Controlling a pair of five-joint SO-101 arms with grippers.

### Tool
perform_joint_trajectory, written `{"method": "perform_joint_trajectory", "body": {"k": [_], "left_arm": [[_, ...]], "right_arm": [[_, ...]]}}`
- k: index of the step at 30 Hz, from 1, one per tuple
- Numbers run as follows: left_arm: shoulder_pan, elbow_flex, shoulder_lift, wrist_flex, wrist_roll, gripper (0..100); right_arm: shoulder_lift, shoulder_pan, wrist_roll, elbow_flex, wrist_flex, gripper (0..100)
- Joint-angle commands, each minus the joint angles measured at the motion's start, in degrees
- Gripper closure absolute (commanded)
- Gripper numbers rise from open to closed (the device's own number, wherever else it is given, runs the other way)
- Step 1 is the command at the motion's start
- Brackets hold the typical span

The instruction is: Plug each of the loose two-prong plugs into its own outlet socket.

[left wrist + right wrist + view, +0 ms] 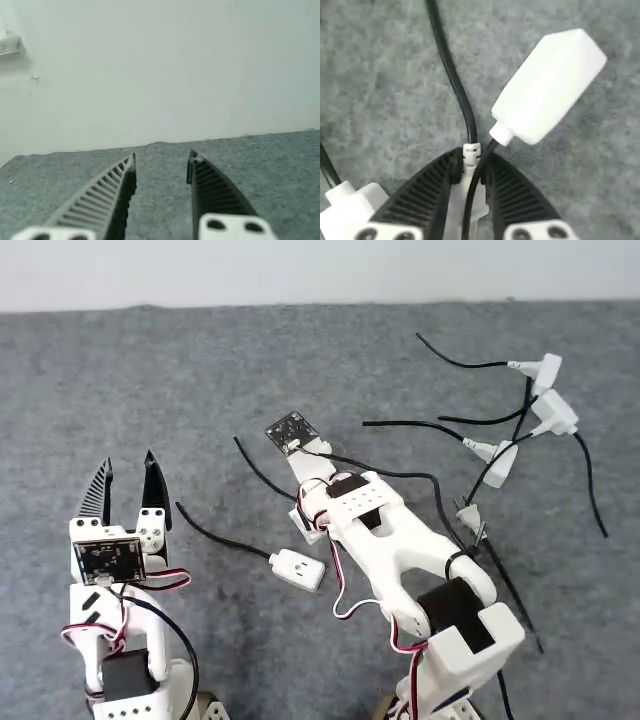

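Your right hand is clenched on a plug. It's pinched across the body, and the plug's cable runs out forward past the fingertips. A socket lies on the tabletop just beyond those fingertips and a bit off to one side, with its long axis slanted across the hand's line. The socket's corded neck is the end facing you, so I'd guess its slots face away. The plug's prongs probably point back toward the wrist too. The whole next move comes down to that: the two are near each other but face the wrong way, so you'd have to swing round to the socket's far end.

The right arm is the one on the job, at frame centre in the high view. Your left hand sits released and holding nothing at lower left, well apart from everything.

Counts from the high view:
- One white block at lower centre.
- One white piece tucked under the right wrist. I can't tell which of these two is the socket the wrist cam sees.
- One loose plug with bare prongs, right of centre.
- Three white pieces in the cluster at upper right.
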Motion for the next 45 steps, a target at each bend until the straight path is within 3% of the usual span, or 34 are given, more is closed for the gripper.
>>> {"method": "perform_joint_trajectory", "body": {"k": [1, 23, 29, 34, 45], "left_arm": [[0.4, -0.7, -0.9, -1.6, 0.1, 84], [0.4, -0.6, -0.9, -1.6, 0.1, 84], [0.4, -0.6, -0.9, -1.6, 0.1, 84], [0.4, -0.6, -0.9, -1.6, 0.1, 84], [1.1, -0.5, -0.9, -1.6, 0.1, 84]], "right_arm": [[-0.2, -0.6, 1.7, -2.7, -0.7, 97.7], [-0.5, 1.9, 2.3, -3.1, 6.7, 96.9], [-0.7, 2.1, 2.5, -3.1, 9.9, 87.7], [-0.4, 2.1, 6.5, -3.1, 9.4, 99.8], [-3.6, 6.6, 7.6, -5.5, 9.6, 99.0]]}}
